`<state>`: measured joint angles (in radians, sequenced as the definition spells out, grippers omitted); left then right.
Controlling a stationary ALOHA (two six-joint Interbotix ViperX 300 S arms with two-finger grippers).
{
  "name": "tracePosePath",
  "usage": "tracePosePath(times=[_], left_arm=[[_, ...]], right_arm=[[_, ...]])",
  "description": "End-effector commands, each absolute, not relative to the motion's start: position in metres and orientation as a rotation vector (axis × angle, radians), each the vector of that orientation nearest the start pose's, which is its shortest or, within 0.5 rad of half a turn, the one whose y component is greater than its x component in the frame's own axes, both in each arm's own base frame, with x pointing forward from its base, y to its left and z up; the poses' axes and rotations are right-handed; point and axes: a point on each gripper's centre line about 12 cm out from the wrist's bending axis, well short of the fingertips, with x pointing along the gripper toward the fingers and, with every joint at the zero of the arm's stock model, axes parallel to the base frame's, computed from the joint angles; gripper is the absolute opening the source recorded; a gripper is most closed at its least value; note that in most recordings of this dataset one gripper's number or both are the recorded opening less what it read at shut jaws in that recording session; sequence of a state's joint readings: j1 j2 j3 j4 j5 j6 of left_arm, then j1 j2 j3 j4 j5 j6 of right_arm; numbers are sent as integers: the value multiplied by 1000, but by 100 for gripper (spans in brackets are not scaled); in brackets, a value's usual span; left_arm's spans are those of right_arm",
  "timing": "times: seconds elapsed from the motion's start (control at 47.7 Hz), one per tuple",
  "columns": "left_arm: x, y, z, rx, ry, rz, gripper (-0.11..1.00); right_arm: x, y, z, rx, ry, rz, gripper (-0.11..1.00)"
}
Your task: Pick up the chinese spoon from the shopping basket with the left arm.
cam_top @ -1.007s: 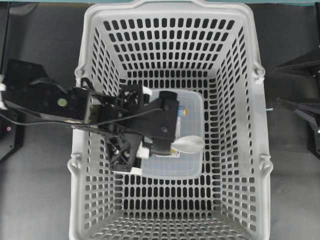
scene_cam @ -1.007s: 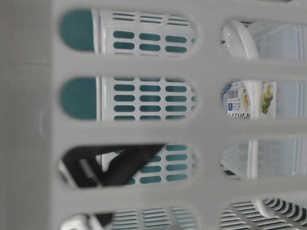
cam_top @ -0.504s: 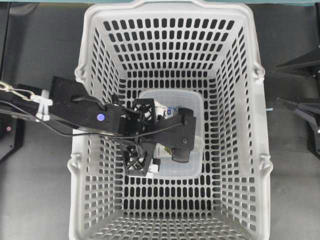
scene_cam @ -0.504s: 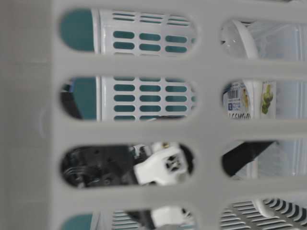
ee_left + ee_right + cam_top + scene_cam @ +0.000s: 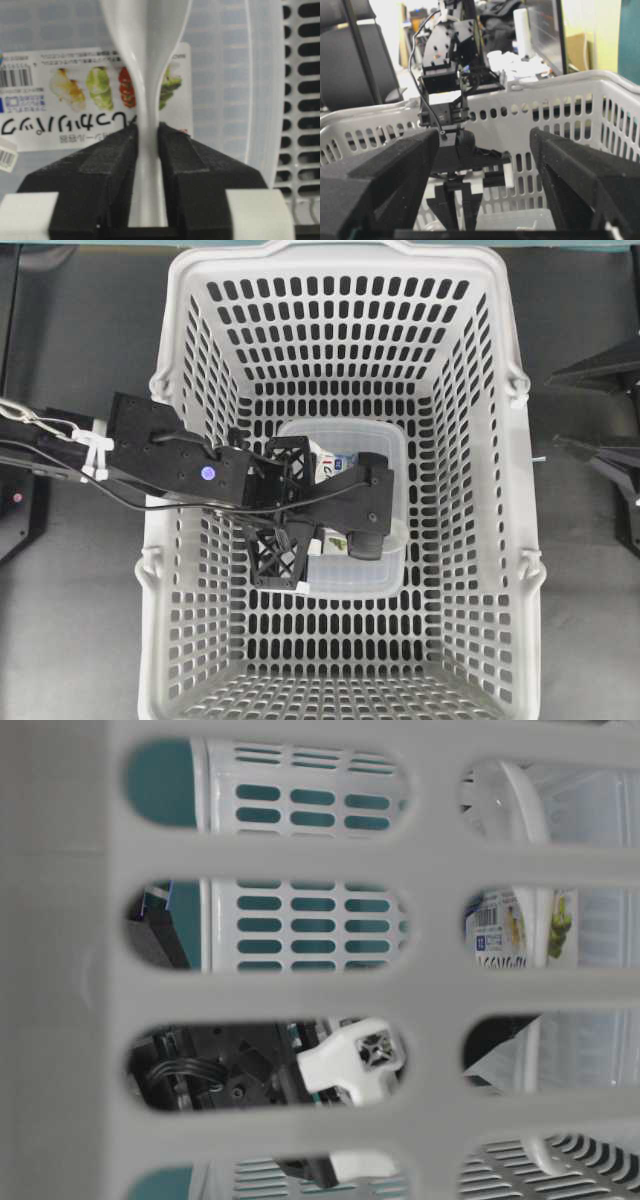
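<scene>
**Spoon handle clamped by the left hand**

The small glossy white chinese spoon [image 5: 145, 75] is now gripped at its narrow handle between the black pads [image 5: 112, 170] of the left hand [image 5: 148, 150], its bowl pointing away from the wrist camera. A second ago its bowl lay exposed on the clear rectangular lidded container with a printed label [image 5: 385, 445]; since then the hand has been advanced over it, so in the overhead view only a sliver of white is seen.

The grasp is judged made; the lift out of the large light grey slotted shopping basket [image 5: 520, 530] is not yet done.

The left arm [image 5: 170, 468] is reached across the basket's rim, angled down toward the container. The right hand [image 5: 485, 165] is held open, outside the basket.
</scene>
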<state>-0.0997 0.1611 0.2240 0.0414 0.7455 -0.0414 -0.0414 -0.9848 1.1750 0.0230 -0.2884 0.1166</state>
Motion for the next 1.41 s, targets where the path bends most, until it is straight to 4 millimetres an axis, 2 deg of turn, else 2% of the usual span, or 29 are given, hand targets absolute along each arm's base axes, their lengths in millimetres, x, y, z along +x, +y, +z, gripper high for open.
tracePosePath(times=[0.0,0.147,0.336,0.504,0.881,1.385], left_arm=[[437,-37,230,58,1042,-53,13],[438,-37,284,53,975,-51,13],[430,-36,364,46,952,-42,13],[424,-35,406,44,975,-36,13],[433,-35,396,47,1041,-30,13],[433,-34,386,46,1067,-28,13]], right_arm=[[196,-9,302,136,-115,-42,71],[196,-9,302,136,-114,-42,71],[196,-9,302,136,-115,-42,71],[196,-9,302,136,-115,-42,71],[196,-9,302,135,-114,-42,71],[196,-10,300,135,-109,-44,71]])
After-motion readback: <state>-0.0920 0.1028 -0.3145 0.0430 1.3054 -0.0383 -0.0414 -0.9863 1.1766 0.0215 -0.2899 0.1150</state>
